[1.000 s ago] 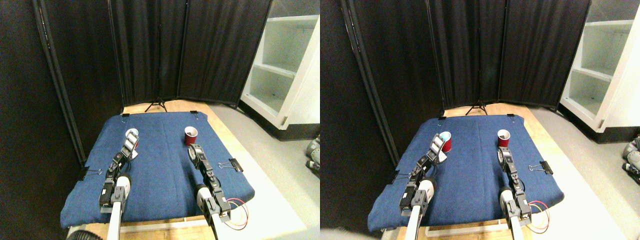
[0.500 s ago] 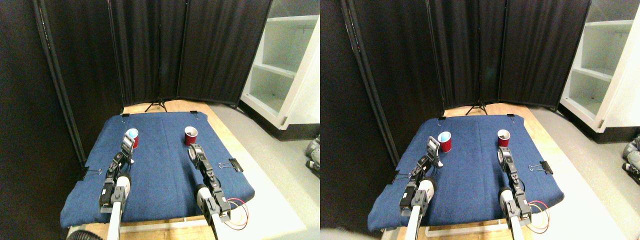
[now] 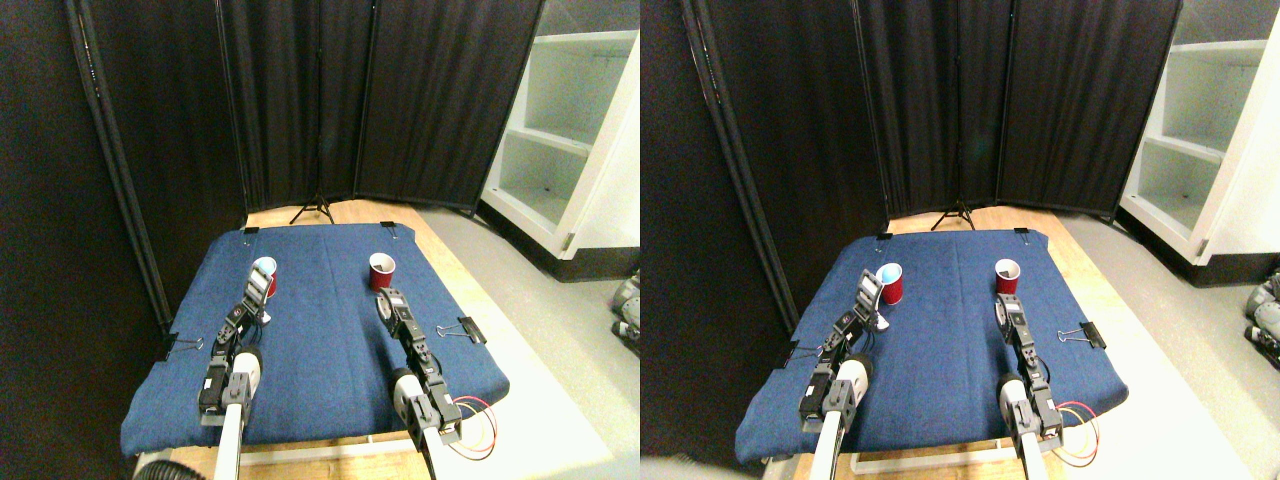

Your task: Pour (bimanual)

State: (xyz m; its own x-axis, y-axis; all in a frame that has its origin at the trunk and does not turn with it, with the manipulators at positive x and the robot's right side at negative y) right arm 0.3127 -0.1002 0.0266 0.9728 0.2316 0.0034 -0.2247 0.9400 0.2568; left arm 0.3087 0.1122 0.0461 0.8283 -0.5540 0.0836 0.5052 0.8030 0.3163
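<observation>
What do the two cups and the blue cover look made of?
Left cup and right cup: likely thin plastic, red outside, pale inside, like disposable party cups. Cover: matte blue fabric, denim-like, soft rumpled edges, held by a binder clip.

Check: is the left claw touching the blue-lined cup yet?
Cannot tell. In the stereo pair view the left claw overlaps the cup, so neither gap nor contact shows.

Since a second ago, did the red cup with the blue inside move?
No. The red plastic cup with the blue inside sits at the same spot on the blue cloth, level with the other red cup.
</observation>
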